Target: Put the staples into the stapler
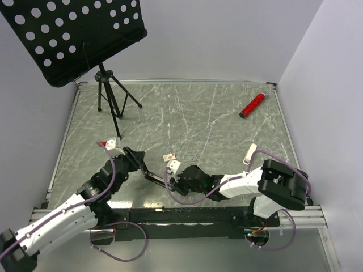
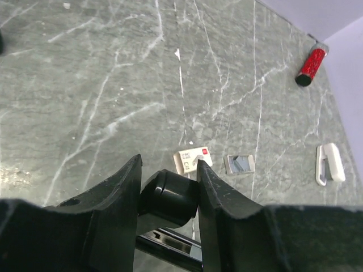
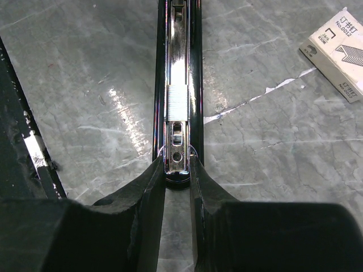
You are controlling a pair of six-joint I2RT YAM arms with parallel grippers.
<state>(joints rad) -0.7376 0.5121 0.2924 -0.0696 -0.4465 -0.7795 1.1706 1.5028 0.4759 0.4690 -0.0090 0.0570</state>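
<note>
Stapler [image 3: 177, 56] held open, clenched by left end effector [image 2: 168, 170] and right end effector [image 3: 177, 170], staples [image 3: 177, 102] seated inside at twelve o'clock, apparently only closing left.

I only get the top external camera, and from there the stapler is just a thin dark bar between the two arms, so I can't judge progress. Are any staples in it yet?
Observer: Yes. The right wrist view shows a strip of staples seated in the silvery rail of the opened stapler.
Operator: Is the right gripper really gripping it?
Observer: The right gripper is shut on the rail's near end, one finger on each side.
Operator: And the left?
Observer: The left gripper clamps the stapler's rounded black end, as the left wrist view shows.
</note>
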